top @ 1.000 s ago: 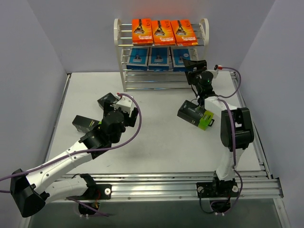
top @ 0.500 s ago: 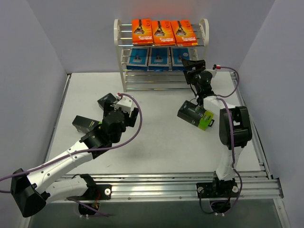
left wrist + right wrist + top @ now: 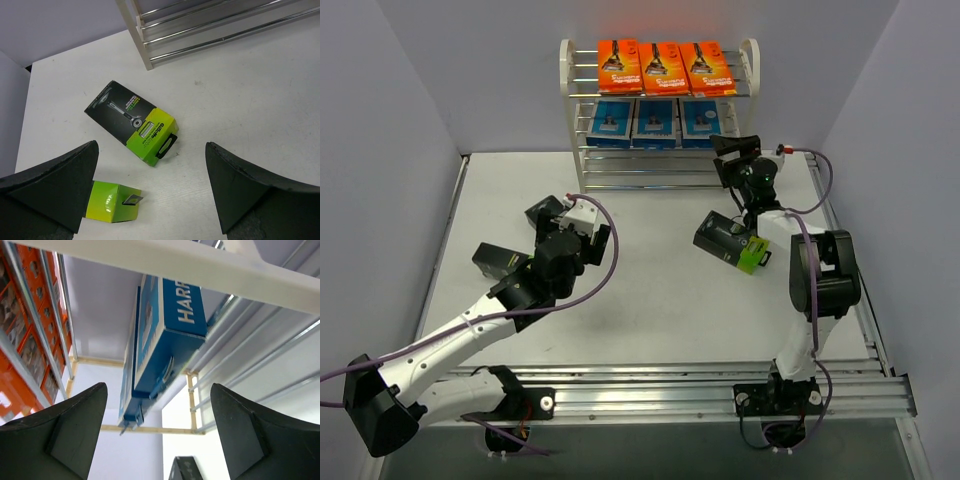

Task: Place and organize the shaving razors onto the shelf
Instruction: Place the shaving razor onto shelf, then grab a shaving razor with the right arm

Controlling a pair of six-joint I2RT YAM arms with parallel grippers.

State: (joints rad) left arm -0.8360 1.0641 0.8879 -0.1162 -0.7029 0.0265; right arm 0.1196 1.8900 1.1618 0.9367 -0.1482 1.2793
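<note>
Now L tool gapes wide, empty; black-lime box lies ahead on tabletop, long axis diagonal, L arm nearest. R tool open, empty, at shelf.

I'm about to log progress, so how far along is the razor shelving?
Done: three orange cards sit on the top tier of the shelf, three blue packs on the tier below. In hand: nothing; the right tool is open by the shelf, the left tool open above two black boxes. Left: all three black boxes lie on the table, the third near the right arm.
</note>
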